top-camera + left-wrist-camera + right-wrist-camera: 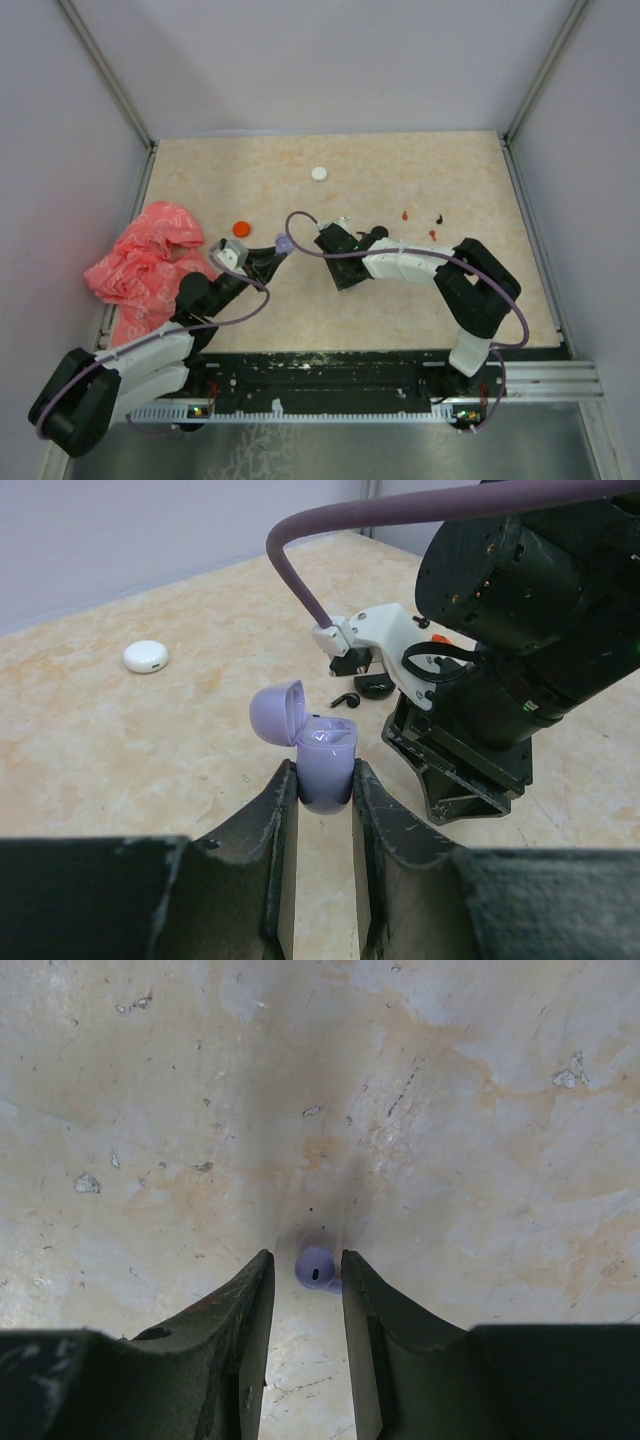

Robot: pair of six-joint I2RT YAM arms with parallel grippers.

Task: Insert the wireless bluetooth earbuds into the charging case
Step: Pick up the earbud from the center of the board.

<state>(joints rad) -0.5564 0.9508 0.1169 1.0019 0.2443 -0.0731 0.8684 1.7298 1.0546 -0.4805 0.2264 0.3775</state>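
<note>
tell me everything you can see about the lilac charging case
The lilac charging case is a small, rounded shell of glossy plastic. Its hinged lid is flipped open and leans back to the left in the left wrist view. The body stands upright with its opening facing up. The left gripper clamps it, with the dark fingers pressing on both sides of its lower half. Its base does not touch the table.

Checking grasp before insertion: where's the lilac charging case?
Lilac charging case, lid open, is clamped in the left tool, centre of the left wrist view; the right arm sits just to its right, a black earbud beyond it.
</note>
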